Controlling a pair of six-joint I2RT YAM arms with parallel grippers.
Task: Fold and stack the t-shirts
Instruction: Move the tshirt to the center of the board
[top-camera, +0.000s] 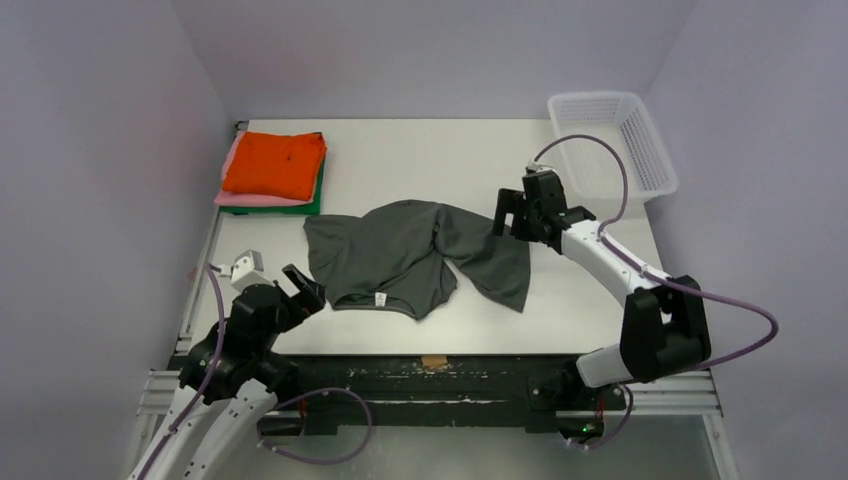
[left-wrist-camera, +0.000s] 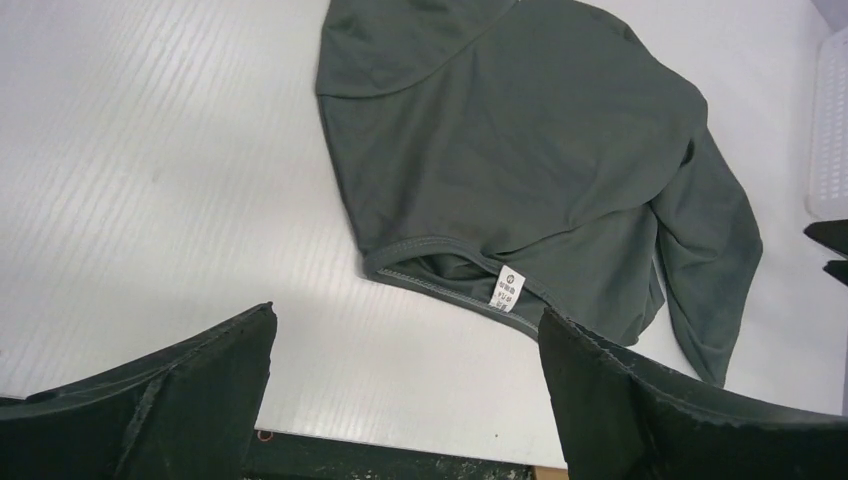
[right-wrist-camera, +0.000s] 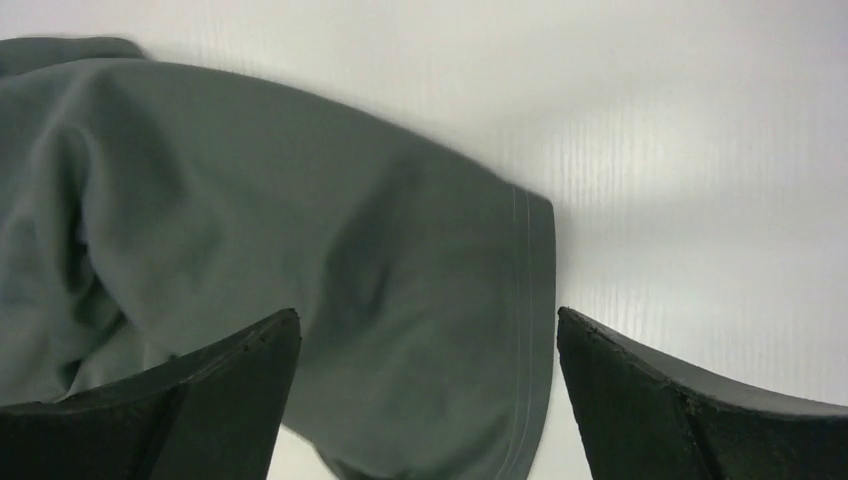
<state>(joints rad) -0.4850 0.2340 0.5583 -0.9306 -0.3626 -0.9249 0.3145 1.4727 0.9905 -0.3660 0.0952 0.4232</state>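
The right gripper (right-wrist-camera: 428, 340) is standing with its jaws spread wide and is gripping nothing. The hemmed edge of the crumpled dark grey cloth t-shirt (right-wrist-camera: 300, 250) is lying directly below it. The left gripper (left-wrist-camera: 405, 340) is likewise standing fully spread, with the shirt's collar and white label (left-wrist-camera: 508, 288) lying just ahead of its fingertips on the white table (left-wrist-camera: 150, 150). The folded orange, pink and green t-shirts (top-camera: 275, 165) are sitting stacked well beyond the left gripper, and the white plastic mesh basket (top-camera: 612, 150) is sitting just beyond the right gripper.
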